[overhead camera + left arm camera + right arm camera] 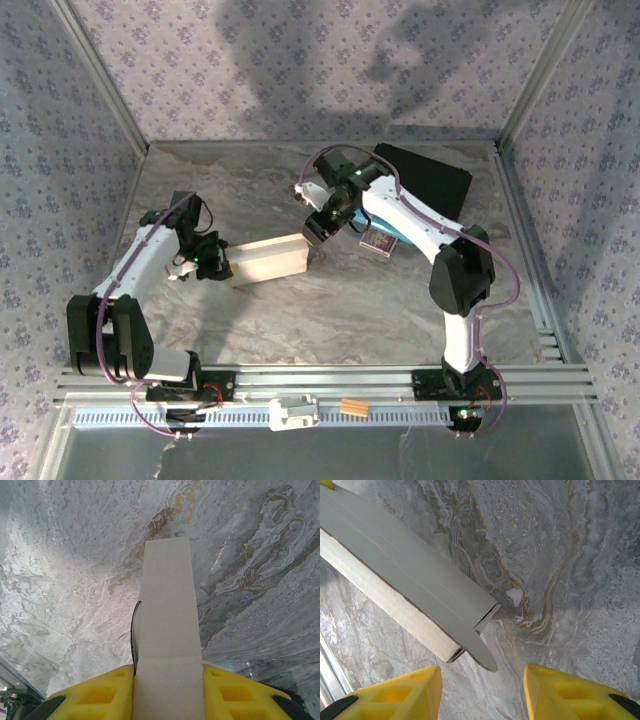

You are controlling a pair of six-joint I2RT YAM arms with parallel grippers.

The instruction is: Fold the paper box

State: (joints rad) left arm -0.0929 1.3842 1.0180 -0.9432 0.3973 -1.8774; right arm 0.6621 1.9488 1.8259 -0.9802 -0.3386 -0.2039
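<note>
Paper box (268,260); grey marbled table (400,300) — floral-patterned walls (250,60).

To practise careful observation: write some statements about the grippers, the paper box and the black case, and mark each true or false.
1. The left gripper grips one end of the paper box. True.
2. The right gripper holds the box's other end. False: it is open, nothing between its fingers, just short of the box.
3. The black case lies at the table's back right. True.
4. The paper box rests on the black case. False: it is apart from the case, near the table's middle.
</note>
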